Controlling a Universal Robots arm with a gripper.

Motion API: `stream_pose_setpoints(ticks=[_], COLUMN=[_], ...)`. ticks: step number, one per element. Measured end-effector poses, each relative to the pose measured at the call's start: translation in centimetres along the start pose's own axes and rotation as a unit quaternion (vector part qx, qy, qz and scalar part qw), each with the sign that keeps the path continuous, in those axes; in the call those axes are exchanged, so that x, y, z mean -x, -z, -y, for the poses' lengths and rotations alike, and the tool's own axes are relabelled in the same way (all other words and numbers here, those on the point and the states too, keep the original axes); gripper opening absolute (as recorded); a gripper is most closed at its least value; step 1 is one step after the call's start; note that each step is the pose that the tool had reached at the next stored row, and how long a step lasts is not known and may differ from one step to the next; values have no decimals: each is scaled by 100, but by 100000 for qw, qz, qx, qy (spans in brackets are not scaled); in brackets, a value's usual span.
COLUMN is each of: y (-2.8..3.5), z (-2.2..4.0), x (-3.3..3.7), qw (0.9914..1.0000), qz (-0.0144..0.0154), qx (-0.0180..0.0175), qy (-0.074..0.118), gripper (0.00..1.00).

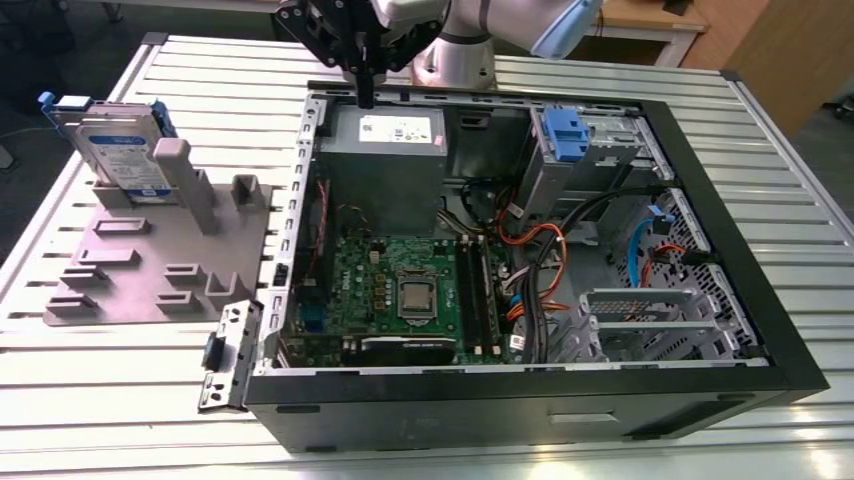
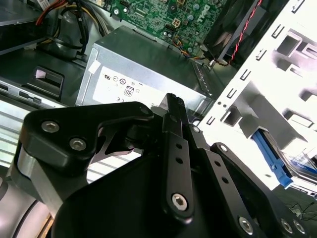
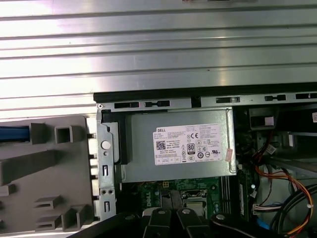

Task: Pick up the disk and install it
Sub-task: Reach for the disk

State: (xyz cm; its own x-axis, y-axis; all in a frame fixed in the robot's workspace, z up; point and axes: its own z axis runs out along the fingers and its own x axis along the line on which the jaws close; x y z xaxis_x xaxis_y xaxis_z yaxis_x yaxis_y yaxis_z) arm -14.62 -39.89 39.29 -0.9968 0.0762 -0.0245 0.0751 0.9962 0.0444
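**Gripper above the open case, disk parked on the plate**

In the exterior view the arm (image 1: 467,30) reaches in from 12 o'clock and points the gripper (image 1: 363,98) straight down over the far rim of the open computer case (image 1: 747,300). Its fingers are pressed together on nothing, just above the power supply (image 1: 387,170), whose white sticker (image 1: 396,128) carries small print and certification marks. The disk (image 1: 118,150) sits well apart at 10 o'clock, standing on edge on the grey moulded plate (image 1: 134,270) on the table (image 1: 200,60). It leans against an upright peg (image 1: 180,165), its white-and-blue labelled face towards the camera and its blue rails along its edges. Which way its long axis runs I cannot tell.
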Motion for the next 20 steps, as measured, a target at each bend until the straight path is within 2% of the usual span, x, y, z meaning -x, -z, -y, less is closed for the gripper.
stream_pose_setpoints(ticks=[20], y=[0], z=[5], x=[-66], qw=[100000], qz=[-1], qx=[-1], qy=[-5], gripper=[11])
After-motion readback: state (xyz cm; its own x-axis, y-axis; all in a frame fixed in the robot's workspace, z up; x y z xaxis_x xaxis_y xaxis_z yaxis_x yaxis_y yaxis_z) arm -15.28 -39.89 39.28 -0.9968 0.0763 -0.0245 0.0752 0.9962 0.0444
